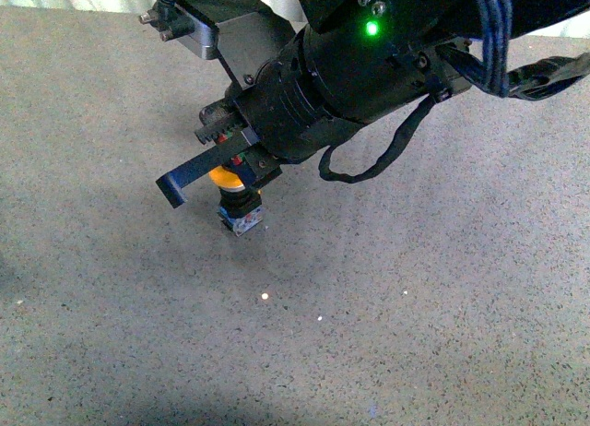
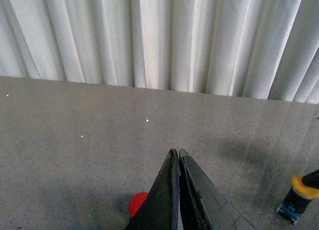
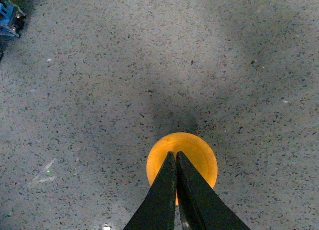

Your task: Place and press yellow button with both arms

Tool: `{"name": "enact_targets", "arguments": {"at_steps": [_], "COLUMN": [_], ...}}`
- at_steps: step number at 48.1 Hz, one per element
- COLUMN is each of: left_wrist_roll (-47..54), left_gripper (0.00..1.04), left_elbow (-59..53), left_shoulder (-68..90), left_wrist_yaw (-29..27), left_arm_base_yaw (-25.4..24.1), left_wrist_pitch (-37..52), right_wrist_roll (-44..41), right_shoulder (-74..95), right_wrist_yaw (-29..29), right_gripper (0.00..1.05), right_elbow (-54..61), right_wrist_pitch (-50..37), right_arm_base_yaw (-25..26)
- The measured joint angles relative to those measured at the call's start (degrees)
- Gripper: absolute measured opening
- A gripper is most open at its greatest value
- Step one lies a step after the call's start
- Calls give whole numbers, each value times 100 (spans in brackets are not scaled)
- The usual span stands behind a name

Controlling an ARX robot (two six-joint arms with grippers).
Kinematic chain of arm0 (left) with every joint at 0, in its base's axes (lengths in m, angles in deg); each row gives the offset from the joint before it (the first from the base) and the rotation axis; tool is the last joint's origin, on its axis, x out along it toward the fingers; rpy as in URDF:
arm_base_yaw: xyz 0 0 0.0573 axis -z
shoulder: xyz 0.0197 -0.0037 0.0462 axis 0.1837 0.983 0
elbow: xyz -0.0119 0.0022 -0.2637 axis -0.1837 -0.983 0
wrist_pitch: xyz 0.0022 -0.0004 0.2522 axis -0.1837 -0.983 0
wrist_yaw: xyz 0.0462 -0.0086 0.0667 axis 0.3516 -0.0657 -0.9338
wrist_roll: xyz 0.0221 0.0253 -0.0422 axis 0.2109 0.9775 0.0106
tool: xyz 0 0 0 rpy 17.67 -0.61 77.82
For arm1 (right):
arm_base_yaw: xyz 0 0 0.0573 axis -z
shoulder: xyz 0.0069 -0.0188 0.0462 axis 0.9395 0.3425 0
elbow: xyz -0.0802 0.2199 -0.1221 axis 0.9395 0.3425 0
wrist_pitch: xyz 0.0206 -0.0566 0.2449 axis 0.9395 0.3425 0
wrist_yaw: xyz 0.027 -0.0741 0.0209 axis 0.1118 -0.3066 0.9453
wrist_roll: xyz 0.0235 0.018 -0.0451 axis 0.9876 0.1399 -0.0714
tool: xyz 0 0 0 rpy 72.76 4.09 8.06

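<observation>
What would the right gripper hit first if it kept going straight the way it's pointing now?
The yellow button. In the right wrist view the right gripper, shut, points right at its yellow cap, with nothing in between; whether the tips touch it cannot be told.

Grey speckled surface (image 1: pixel 415 306) carries yellow button (image 1: pixel 238 203), standing on its base, plus partly hidden red object (image 2: pixel 137 202).

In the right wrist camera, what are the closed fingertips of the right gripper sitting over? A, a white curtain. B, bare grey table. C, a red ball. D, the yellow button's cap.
D: in the right wrist view the tips of the right gripper, pressed together, overlap the round cap of the yellow button.
</observation>
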Motion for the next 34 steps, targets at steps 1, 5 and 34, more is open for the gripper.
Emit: {"name": "enact_targets", "arguments": {"at_steps": [1, 5, 34], "left_wrist_roll": [0, 0, 0], "left_gripper": [1, 1, 1], "left_elbow": [0, 0, 0], "left_shoulder": [0, -2, -2], "left_wrist_yaw": [2, 2, 2], "left_arm_base_yaw": [0, 0, 0], "left_wrist_pitch": [-2, 0, 0], "right_wrist_roll": [22, 111, 1202], "right_shoulder": [15, 66, -520], "right_wrist_yaw": [20, 42, 190], "right_gripper": [1, 1, 15], "right_elbow": [-26, -96, 514], "right_wrist_pitch": [42, 197, -743], "right_arm_base_yaw": [0, 7, 393]}}
